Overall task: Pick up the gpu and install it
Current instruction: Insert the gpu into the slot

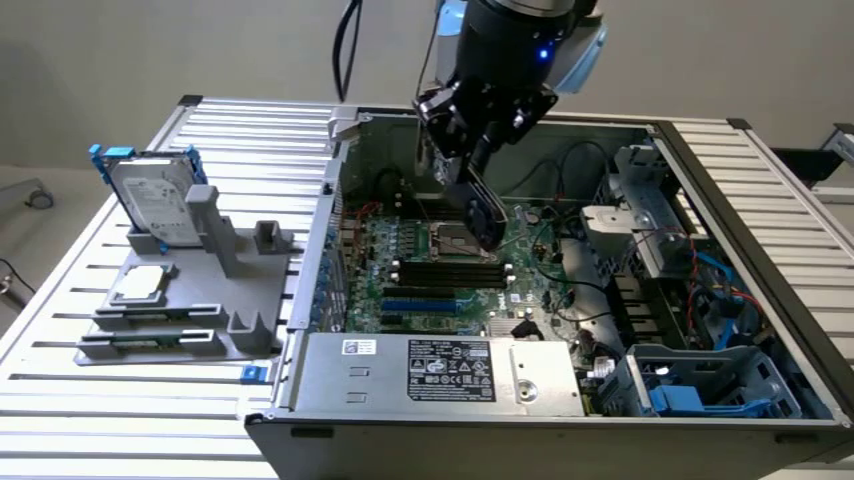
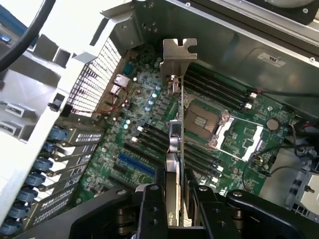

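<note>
Gripper [image 1: 467,178] [image 2: 177,201] is clamped on the gpu [image 1: 481,215] [image 2: 175,142], one finger on each face of the card. In the wrist view the card is seen edge-on, running straight out from between the fingers [image 2: 152,209], silver bracket at the far end and black cover on one face.

In the exterior view the gpu hangs below the gripper inside the open computer case [image 1: 327,230], tilted, with its lower end over the motherboard [image 1: 441,275] [image 2: 144,124] near the processor socket [image 1: 451,238] [image 2: 202,119]. Cannot tell whether the card touches the board or stays just clear of it.

Surface: the case lies on its side on a slatted metal table [image 1: 134,420]. The power supply [image 1: 441,370] sits at the near edge of the case. A blue slot [image 1: 411,298] [image 2: 134,167] lies beside the black memory slots. Plain pale wall behind.

On the exterior view's left, right beside the case, a grey holder [image 1: 247,335] carries a hard drive [image 1: 154,200] with blue rails standing upright and a square processor chip [image 1: 140,283] lying flat.

Cut off or hidden: the arm leaves the picture at the top; the gripper body covers the top of the card in the exterior view; the card's connector edge is not readable.
</note>
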`<state>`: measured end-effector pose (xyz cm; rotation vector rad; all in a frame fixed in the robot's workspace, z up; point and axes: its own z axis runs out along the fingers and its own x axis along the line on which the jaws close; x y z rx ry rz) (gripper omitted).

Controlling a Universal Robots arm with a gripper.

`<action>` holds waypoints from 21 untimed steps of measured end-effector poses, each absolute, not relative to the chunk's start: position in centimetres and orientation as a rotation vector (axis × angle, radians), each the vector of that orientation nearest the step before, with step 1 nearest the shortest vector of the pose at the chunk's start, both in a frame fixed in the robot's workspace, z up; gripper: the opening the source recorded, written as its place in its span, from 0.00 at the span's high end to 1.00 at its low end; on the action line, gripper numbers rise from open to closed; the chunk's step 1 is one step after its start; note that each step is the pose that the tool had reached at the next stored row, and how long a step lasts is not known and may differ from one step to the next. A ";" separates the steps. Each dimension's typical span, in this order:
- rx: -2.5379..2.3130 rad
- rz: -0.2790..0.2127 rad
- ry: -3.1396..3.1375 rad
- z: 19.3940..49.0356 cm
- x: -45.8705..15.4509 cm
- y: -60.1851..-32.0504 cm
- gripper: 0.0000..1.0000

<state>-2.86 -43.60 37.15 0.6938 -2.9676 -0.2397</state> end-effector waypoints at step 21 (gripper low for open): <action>1.236 -0.217 -2.760 35.4 -2.9 -43.6 0.74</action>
